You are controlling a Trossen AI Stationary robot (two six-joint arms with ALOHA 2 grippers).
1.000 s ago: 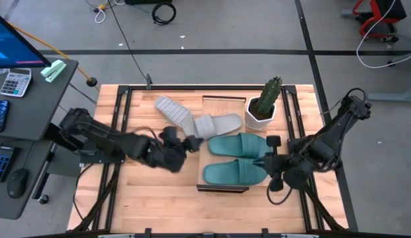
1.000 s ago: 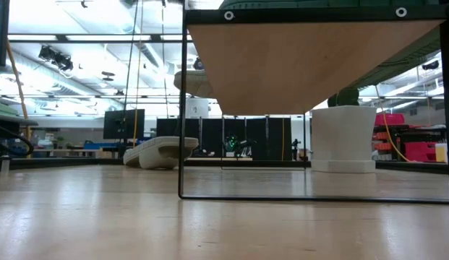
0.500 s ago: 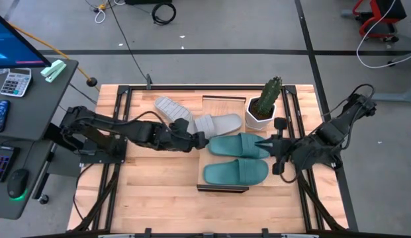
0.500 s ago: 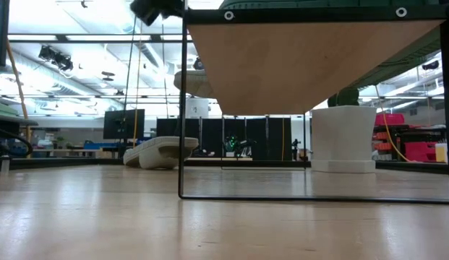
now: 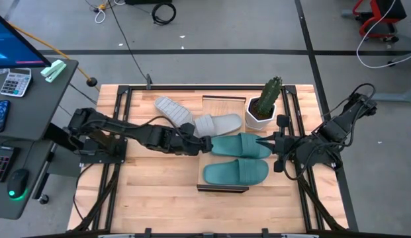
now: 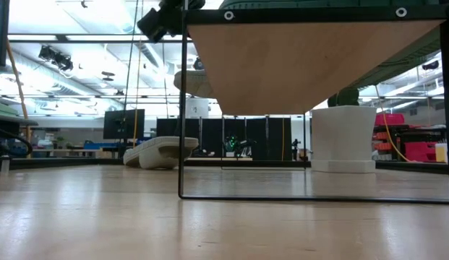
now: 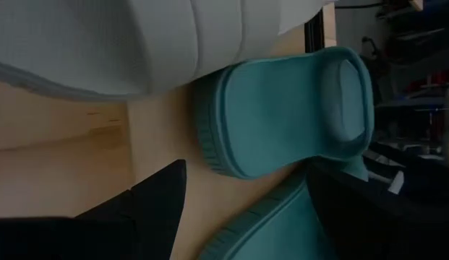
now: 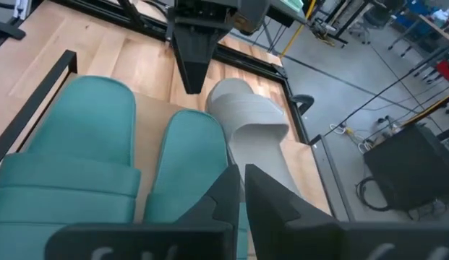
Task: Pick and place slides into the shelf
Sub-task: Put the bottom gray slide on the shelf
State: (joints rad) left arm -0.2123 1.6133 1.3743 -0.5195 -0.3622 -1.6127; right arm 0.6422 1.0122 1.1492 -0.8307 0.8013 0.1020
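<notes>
Two teal slides (image 5: 239, 145) (image 5: 235, 173) lie side by side, strap up, on the shelf (image 5: 222, 100). One grey slide (image 5: 218, 123) lies strap up beside the far teal one. The other grey slide (image 5: 173, 110) rests sole up on the table, left of the shelf, and shows in the low view (image 6: 159, 152). My left gripper (image 5: 204, 143) (image 7: 246, 170) hovers open at the left ends of the teal slides (image 7: 282, 108), touching nothing. My right gripper (image 5: 261, 142) (image 8: 242, 180) is shut and empty over the right end of the far teal slide (image 8: 188, 166).
A cactus in a white pot (image 5: 261, 111) stands on the table by the shelf's far right corner. The shelf stands raised on a thin black frame (image 6: 182, 108). Bare tabletop (image 5: 152, 192) lies at the near left.
My left gripper has travelled toward the table's right edge, from the bare tabletop up to the left ends of the teal slides, turning as it went and staying open. My right gripper has risen and drawn away from the near teal slide toward the far edge, still shut.
</notes>
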